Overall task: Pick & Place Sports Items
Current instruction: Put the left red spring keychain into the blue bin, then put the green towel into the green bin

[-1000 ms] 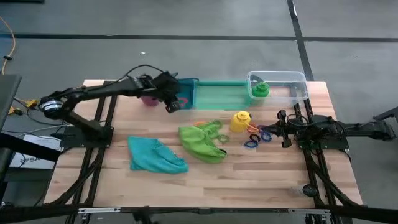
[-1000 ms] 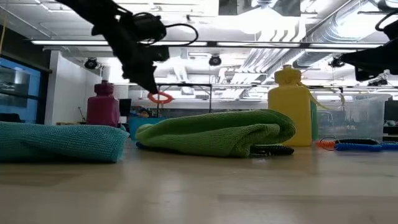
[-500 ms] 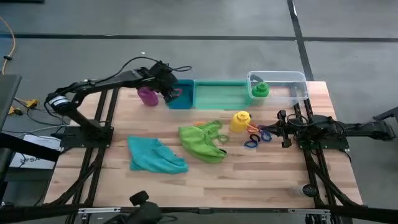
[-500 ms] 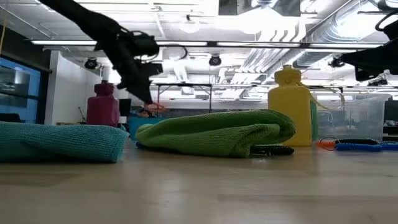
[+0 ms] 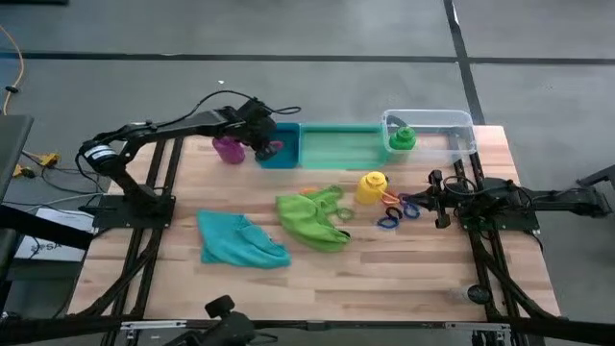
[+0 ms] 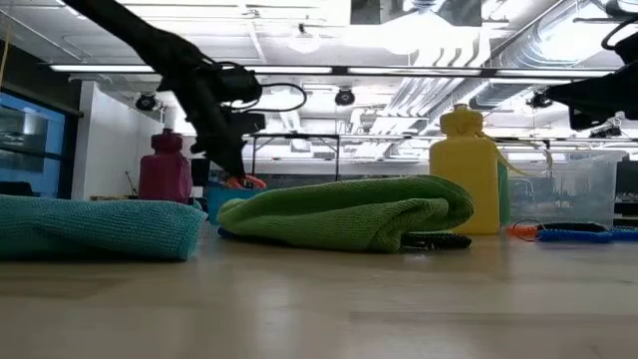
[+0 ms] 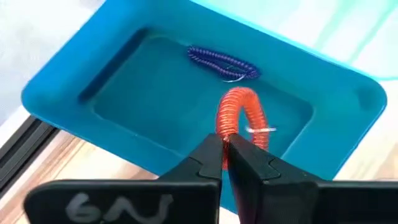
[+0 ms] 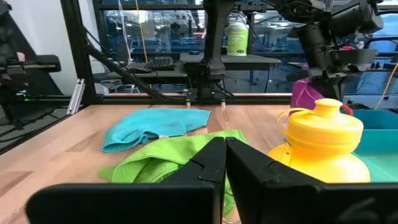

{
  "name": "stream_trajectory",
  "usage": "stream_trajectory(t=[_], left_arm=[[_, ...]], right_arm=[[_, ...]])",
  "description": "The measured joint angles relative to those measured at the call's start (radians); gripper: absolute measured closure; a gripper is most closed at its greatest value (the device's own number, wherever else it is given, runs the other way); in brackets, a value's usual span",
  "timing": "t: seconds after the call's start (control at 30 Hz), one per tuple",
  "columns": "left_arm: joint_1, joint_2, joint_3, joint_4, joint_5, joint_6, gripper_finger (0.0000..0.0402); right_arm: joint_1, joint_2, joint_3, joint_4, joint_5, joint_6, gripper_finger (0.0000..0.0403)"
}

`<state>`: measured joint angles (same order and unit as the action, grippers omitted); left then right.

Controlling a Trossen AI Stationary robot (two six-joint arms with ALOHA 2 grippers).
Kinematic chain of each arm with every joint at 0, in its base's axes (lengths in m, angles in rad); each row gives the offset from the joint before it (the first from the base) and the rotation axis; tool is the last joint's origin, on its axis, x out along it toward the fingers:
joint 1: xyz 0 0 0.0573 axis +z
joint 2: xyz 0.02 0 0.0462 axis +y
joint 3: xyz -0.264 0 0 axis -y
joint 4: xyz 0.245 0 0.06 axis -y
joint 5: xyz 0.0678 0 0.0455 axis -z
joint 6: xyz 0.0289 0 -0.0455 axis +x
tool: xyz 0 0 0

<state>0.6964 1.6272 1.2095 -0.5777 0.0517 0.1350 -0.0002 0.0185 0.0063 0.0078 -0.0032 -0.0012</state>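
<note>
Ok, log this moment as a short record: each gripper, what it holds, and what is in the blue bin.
left gripper: shut on orange ring, over blue bin
right gripper: shut, empty, waiting at the table's right side
blue bin contents: purple ring
purple bottle: on the table beside the blue bin

blue bin (image 5: 279, 154), green bin (image 5: 336, 149), clear bin (image 5: 452, 130) in row along wooden table (image 5: 384, 279) far edge.

High view looks down at a slant; low view level across the worktop (image 5: 404, 279); both share the yellow bottle (image 5: 371, 186). Wrist views sit close.
</note>
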Motion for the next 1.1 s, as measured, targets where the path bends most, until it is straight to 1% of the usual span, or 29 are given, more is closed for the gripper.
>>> stream_trajectory(t=[0.2,0.33,0.43,0.5,0.57,0.67,0.9,1.0,1.1], left_arm=[[0.0,-0.001,0.0,-0.002,0.001,-0.032,0.0401],[-0.01,-0.01,0.0,-0.008,0.025,-0.034,0.0401],[-0.025,-0.025,0.0,-0.01,0.027,-0.009,0.0401],[-0.038,-0.039,0.0,-0.01,0.024,0.022,0.0394],[-0.049,-0.053,0.0,-0.01,0.022,0.045,0.0377],[-0.062,-0.07,0.0,-0.009,0.0,0.053,0.0339],[-0.089,-0.099,-0.001,-0.009,-0.146,0.102,0.0249],[-0.105,-0.119,-0.001,-0.014,-0.184,0.082,0.0221],[-0.127,-0.157,-0.001,-0.016,-0.188,0.024,0.0204]], right_arm=[[0.0,0.0,0.0,0.0,0.0,0.0,0.0403],[0.0,0.0,0.0,0.0,0.0,0.0,0.0403],[0.0,0.0,0.0,0.0,0.0,0.0,0.0403],[0.0,0.0,0.0,0.0,0.0,0.0,0.0403],[0.0,0.0,0.0,0.0,0.0,0.0,0.0403],[0.0,0.0,0.0,0.0,0.0,0.0,0.0403],[0.0,0.0,0.0,0.0,0.0,0.0,0.0402],[0.0,0.0,0.0,0.0,0.0,0.0,0.0402],[0.0,0.0,0.0,0.0,0.0,0.0,0.0402]])
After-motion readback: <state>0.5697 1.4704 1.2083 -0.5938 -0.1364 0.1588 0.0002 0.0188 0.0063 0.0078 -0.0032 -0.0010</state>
